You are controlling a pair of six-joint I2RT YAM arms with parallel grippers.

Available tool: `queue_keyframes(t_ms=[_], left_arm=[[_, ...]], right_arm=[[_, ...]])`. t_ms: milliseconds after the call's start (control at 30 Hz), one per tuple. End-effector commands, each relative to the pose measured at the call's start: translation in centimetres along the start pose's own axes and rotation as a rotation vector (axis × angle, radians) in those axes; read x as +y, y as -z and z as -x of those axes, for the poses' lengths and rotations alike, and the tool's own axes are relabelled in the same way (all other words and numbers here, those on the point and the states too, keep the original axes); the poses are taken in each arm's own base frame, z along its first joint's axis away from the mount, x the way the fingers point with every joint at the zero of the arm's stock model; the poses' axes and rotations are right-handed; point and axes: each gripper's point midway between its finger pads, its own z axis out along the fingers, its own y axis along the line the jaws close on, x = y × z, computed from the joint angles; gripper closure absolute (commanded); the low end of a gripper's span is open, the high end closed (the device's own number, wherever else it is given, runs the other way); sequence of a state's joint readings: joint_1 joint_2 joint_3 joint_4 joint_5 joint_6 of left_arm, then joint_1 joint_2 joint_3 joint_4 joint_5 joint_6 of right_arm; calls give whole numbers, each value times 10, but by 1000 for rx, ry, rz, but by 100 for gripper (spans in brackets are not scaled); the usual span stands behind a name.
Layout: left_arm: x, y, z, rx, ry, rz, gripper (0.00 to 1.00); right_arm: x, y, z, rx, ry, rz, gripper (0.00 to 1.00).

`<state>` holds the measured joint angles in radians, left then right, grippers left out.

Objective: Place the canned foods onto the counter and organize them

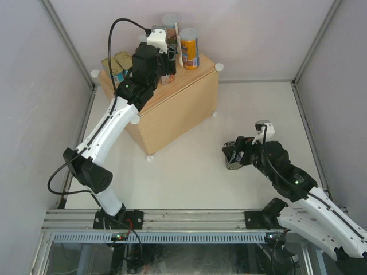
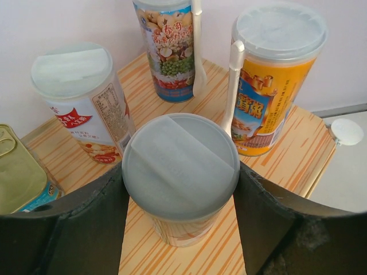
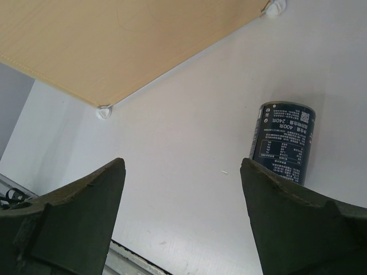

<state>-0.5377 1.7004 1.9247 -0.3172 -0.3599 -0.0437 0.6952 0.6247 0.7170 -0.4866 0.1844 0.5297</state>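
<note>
Six cans (image 1: 189,51) are on the wood surface (image 1: 189,77) in the upper left of the top view. The seventh, the dark can (image 1: 233,159), is on the white surface (image 1: 189,172) at lower right, well apart from them. It is close to the right arm (image 1: 287,177) and far from the left arm (image 1: 109,129).

Left wrist view: the left claw (image 2: 180,175) is clamped on a tall can (image 2: 178,149) at centre, upright on the wood.

Right wrist view: the right claw (image 3: 182,163) is spread and empty. The dark can sits ahead and right of the gap, just above the right finger (image 3: 298,217), its long axis running up the frame. I cannot tell whether it is standing or lying. I judge the claw must shift right to straddle it.
</note>
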Motion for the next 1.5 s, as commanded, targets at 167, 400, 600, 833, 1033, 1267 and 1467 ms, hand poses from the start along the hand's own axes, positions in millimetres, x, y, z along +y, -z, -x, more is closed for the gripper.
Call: queue_keyframes(t_ms=[167, 400, 600, 833, 1033, 1267, 1467], left_arm=[[7, 13, 86, -229, 117, -20, 100], [11, 6, 74, -189, 120, 4, 86], [14, 5, 65, -170, 121, 24, 55], [17, 9, 61, -167, 130, 34, 21], [20, 14, 64, -175, 131, 44, 13], [28, 27, 71, -205, 152, 65, 10], [31, 58, 82, -261, 190, 47, 10]], right_arm=[[12, 0, 19, -54, 18, 41, 19], [12, -1, 19, -55, 18, 41, 19], [13, -2, 19, -54, 17, 42, 19], [13, -3, 18, -51, 14, 38, 19], [12, -5, 17, -43, 13, 35, 19], [7, -9, 14, -34, 29, 6, 19], [-16, -22, 2, 3, 19, -70, 19]])
